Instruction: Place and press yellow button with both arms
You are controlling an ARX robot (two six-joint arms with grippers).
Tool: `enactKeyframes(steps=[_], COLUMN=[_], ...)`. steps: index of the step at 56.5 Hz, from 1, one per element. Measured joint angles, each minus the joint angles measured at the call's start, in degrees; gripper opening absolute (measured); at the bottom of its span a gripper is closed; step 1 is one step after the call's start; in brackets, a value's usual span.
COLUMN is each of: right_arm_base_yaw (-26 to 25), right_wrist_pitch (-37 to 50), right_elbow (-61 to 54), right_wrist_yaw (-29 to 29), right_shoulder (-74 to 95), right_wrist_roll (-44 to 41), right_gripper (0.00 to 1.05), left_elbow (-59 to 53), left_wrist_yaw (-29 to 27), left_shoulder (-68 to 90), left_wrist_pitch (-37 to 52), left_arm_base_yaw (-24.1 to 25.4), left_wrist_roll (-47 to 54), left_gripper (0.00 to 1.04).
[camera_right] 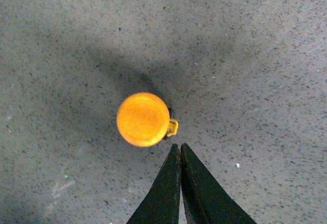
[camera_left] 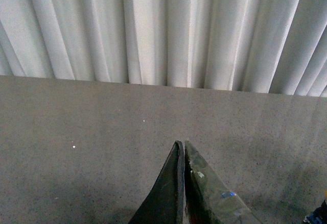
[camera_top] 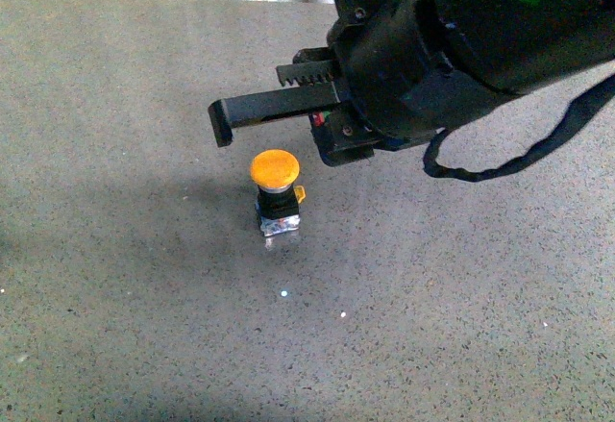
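Yellow button stands upright on the table, cap up. Right pincer, pressed together, hovers above, tips just beside the cap. Left pincer, also closed, faces the curtain. Right arm looks nearer.

Surface: grey, matte, finely speckled with dark flecks. A few tiny white glints scattered across it. Soft shadow patches darken its middle, edges diffuse. The far edge runs straight. Directly behind it hangs a white pleated curtain, vertical folds across the whole width, bright on the ridges, grey in the creases.
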Motion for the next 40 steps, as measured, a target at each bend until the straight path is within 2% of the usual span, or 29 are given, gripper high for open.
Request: enactKeyframes(steps=[17, 22, 40], right_arm_base_yaw=[1.0, 1.4, 2.0], right_wrist_pitch=[-0.5, -0.5, -0.7], right_elbow=[3.7, 4.1, 5.2], right_wrist_yaw=[-0.7, -1.3, -1.8], right_shoulder=[4.8, 5.7, 7.9], right_wrist_roll=[0.6, 1.2, 2.4], right_gripper=[0.01, 0.01, 0.01], left_elbow=[0.0, 0.0, 0.0], left_wrist_yaw=[0.0, 0.0, 0.0], left_shoulder=[-4.2, -11.3, -12.8], left_wrist_pitch=[-4.2, -13.0, -13.8], left_arm_base_yaw=[0.0, 0.0, 0.1], left_wrist_roll=[0.0, 0.0, 0.0], left_gripper=[0.01, 0.01, 0.01])
